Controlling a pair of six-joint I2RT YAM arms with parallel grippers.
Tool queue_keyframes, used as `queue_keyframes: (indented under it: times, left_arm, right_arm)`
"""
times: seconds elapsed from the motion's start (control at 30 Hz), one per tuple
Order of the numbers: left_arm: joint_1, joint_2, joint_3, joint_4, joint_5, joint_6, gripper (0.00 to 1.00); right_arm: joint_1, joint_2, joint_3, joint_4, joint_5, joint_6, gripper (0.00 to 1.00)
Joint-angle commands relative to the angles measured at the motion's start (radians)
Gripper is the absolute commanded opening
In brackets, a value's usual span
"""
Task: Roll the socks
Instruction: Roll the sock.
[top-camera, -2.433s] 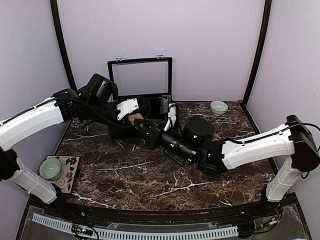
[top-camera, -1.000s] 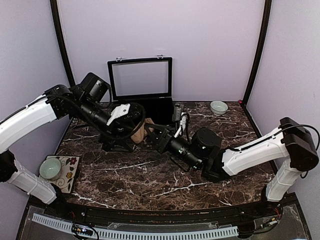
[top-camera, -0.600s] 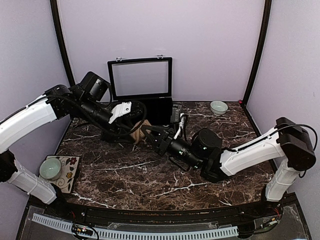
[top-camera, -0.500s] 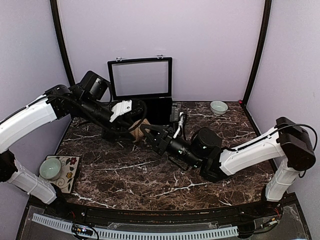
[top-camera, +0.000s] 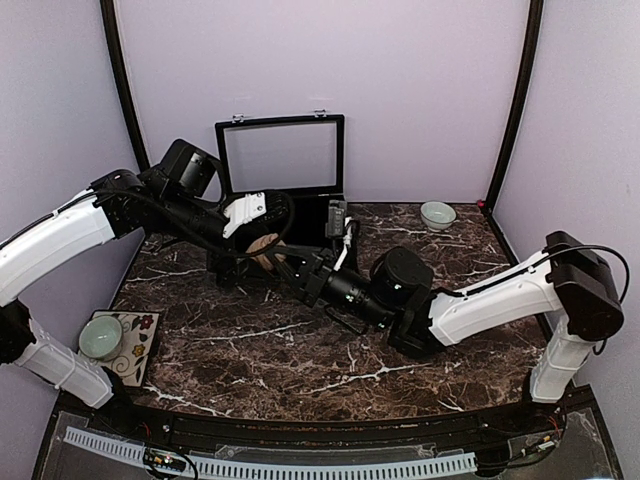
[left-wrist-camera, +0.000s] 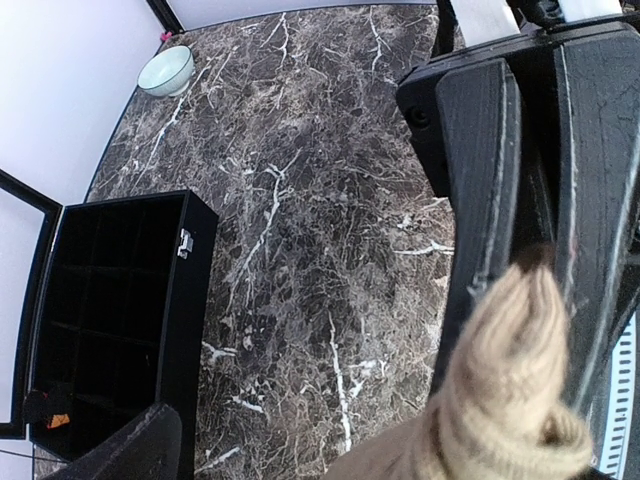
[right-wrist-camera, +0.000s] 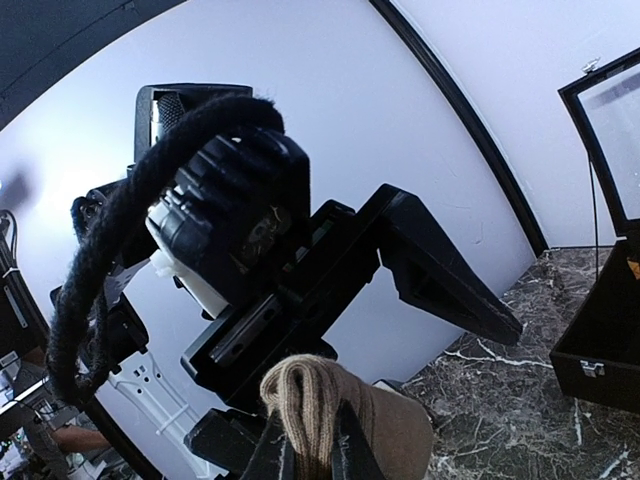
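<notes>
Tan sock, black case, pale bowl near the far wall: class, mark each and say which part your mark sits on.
tan sock (right-wrist-camera: 312, 395), right wrist view, on its folded ribbed end.
black case (left-wrist-camera: 190, 335), left wrist view, on its outer side wall.
pale bowl (left-wrist-camera: 172, 80), left wrist view, on its outer wall.

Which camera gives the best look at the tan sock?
Left wrist: the tan sock fills the lower right, close enough to show its ribbed knit. Right wrist shows only a folded end; the top view, just a small tan patch.
</notes>
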Motion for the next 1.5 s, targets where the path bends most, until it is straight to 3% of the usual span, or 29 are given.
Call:
queue_keyframes:
  times: [0.0,0.1,0.27,0.63,0.67,0.83,0.87,0.97,1.07,1.1,1.23,1.3,1.37,1.4,1.43,1.47]
  left_arm:
    - [0.003,-0.004,0.014,0.012,0.029,-0.006,0.99]
    - [0.003,-0.005,0.010,0.005,0.045,-0.001,0.99]
    - [0.006,-0.007,0.008,-0.007,0.061,0.008,0.99]
    - [0.016,-0.020,-0.011,0.020,0.000,-0.037,0.97]
    - [0.016,-0.018,-0.015,0.023,0.008,-0.031,0.91]
    - [0.017,-0.013,-0.009,0.026,0.031,-0.036,0.33]
    - [0.016,-0.011,-0.004,0.024,0.029,-0.038,0.26]
    - [0.017,-0.012,0.000,0.020,0.028,-0.049,0.23]
    - [0.017,-0.014,0.004,0.003,0.061,-0.038,0.11]
    - [0.017,-0.016,0.003,-0.001,0.069,-0.036,0.01]
    - [0.017,-0.025,-0.001,-0.016,0.114,-0.028,0.00]
    - [0.017,-0.026,-0.006,-0.018,0.111,-0.029,0.14]
    - [0.017,-0.029,-0.014,-0.009,0.101,-0.038,0.19]
    - [0.017,-0.027,-0.013,-0.010,0.092,-0.040,0.16]
    - [0.017,-0.025,-0.012,-0.011,0.085,-0.040,0.05]
    - [0.017,-0.022,-0.007,-0.019,0.085,-0.033,0.00]
  right_arm:
    - [0.007,0.012,0.039,-0.014,-0.060,-0.013,0.00]
    - [0.007,0.014,0.039,-0.014,-0.068,-0.013,0.00]
    - [0.006,0.020,0.052,-0.029,-0.087,-0.016,0.10]
    - [0.002,0.025,0.038,0.007,-0.110,-0.005,0.08]
    - [0.001,0.028,0.041,0.006,-0.115,-0.007,0.08]
    - [0.001,0.028,0.041,0.009,-0.117,-0.003,0.07]
    - [0.000,0.028,0.040,0.009,-0.117,-0.002,0.07]
    - [-0.003,0.031,0.042,0.008,-0.122,0.001,0.07]
    - [-0.004,0.037,0.049,0.002,-0.126,0.007,0.10]
    - [-0.006,0.038,0.049,0.002,-0.129,0.010,0.13]
    - [-0.015,0.041,0.056,-0.030,-0.134,0.017,0.31]
    - [-0.017,0.043,0.070,-0.062,-0.141,0.014,0.36]
    - [-0.017,0.045,0.086,-0.090,-0.147,0.009,0.40]
    - [-0.018,0.050,0.095,-0.097,-0.147,0.009,0.41]
    - [-0.018,0.053,0.104,-0.127,-0.149,0.010,0.41]
    - [-0.018,0.058,0.114,-0.151,-0.148,0.005,0.41]
